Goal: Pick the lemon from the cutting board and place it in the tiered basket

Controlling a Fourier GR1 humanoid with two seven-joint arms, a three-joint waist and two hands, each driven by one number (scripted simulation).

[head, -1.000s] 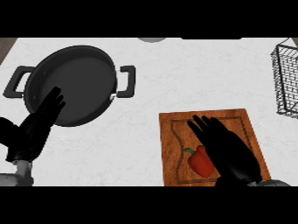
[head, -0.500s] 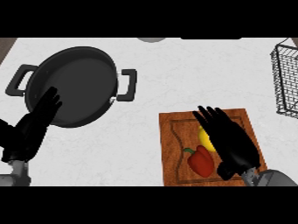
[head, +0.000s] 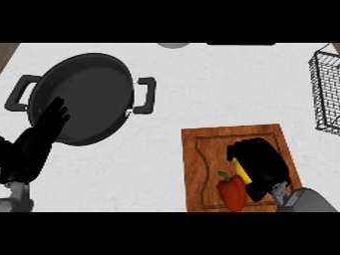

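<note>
The small yellow lemon (head: 240,170) lies on the brown wooden cutting board (head: 202,154), showing only as a yellow sliver under the right robot hand (head: 258,164), whose black fingers are curled down over it and hide most of it. Touching or just beside the lemon, toward the board's near edge, sits a red bell pepper (head: 231,192) with a green stem. By the look of it the grasp is being made or is just made; the lemon does not appear lifted, so the carry and the placing are left to do. The black wire tiered basket (head: 334,94) stands well apart at the right edge of the white marbled counter (head: 202,94), with open counter between it and the board. The pepper, so close, could be nudged on lift-off. Far left, a large black two-handled pan (head: 87,99) sits on the counter. The left robot hand (head: 27,147) rests open at the pan's near rim, fingers straight.
</note>
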